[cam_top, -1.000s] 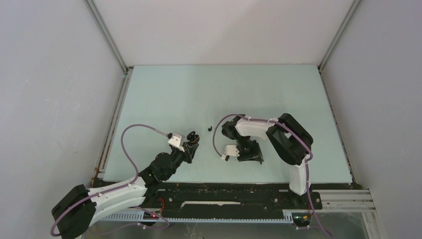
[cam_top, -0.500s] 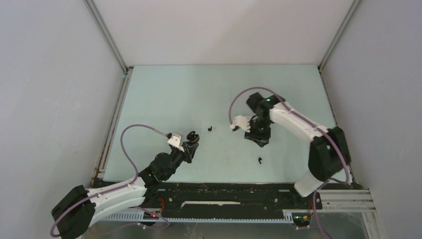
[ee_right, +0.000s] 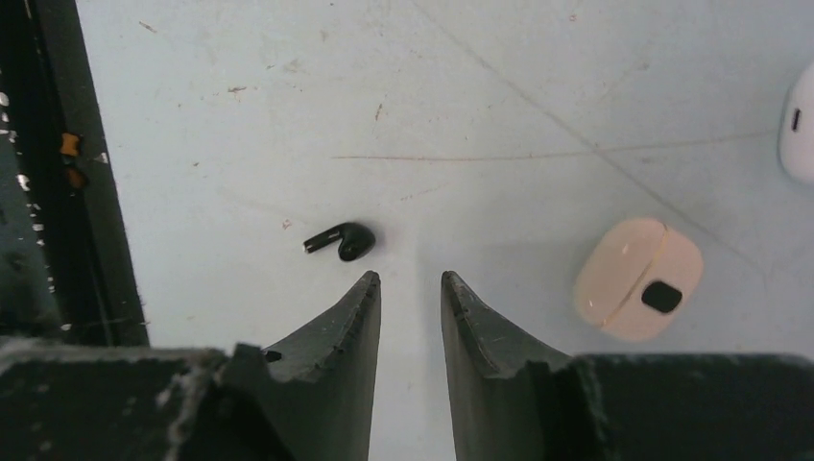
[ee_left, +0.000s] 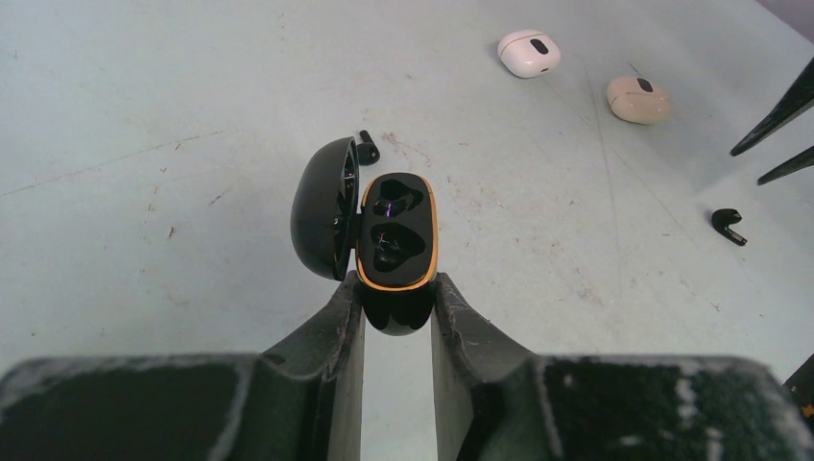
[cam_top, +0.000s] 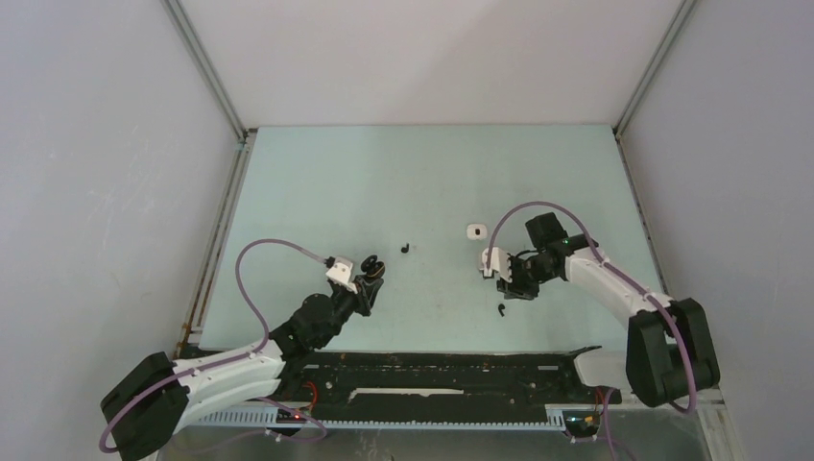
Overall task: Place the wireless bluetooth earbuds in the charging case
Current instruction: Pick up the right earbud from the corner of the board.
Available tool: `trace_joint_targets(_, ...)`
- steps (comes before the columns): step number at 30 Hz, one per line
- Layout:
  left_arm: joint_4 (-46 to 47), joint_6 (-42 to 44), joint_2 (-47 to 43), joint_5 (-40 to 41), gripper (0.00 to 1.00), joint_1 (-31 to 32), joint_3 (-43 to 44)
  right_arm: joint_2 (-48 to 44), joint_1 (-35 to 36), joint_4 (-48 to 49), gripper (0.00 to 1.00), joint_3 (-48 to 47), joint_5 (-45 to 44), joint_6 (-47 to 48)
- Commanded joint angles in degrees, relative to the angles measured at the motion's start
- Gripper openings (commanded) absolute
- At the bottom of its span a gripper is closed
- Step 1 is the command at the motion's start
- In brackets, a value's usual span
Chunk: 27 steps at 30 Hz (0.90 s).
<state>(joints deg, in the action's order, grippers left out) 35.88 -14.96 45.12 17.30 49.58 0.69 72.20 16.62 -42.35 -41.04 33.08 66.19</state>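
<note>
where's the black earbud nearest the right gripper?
Right wrist view: black earbud on the table just beyond the right gripper, image-left of its tips; beige case image-right.

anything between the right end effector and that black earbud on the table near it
Nothing visible. The black earbud lies on the table just ahead of the right end effector, slightly to one side of its gap; the beige case sits off to the other side.
</note>
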Motion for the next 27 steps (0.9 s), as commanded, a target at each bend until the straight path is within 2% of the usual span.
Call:
trace_joint_targets(1, 2.4, 0.8, 0.2, 0.0, 0.04, -0.2, 1.0, 4.5, 2.1, 4.5, 0.32, -0.2, 0.2, 4.8)
trace_joint_targets(12, 2.6, 1.2, 0.8, 0.1, 0.04, -0.3, 1.3, 11.1, 7.3, 4.1, 0.36, -0.2, -6.7, 7.0)
trace_joint_targets(20, 2.5, 1.7, 1.1, -0.2, 0.04, -0.2, 1.6, 10.5, 7.3, 1.8, 0.36, -0.2, -9.4, 8.9)
trace_joint_targets(27, 2.5, 1.9, 1.7, -0.9, 0.04, -0.3, 2.0, 11.4, 10.3, -1.3, 0.39, -0.2, -9.9, 9.4)
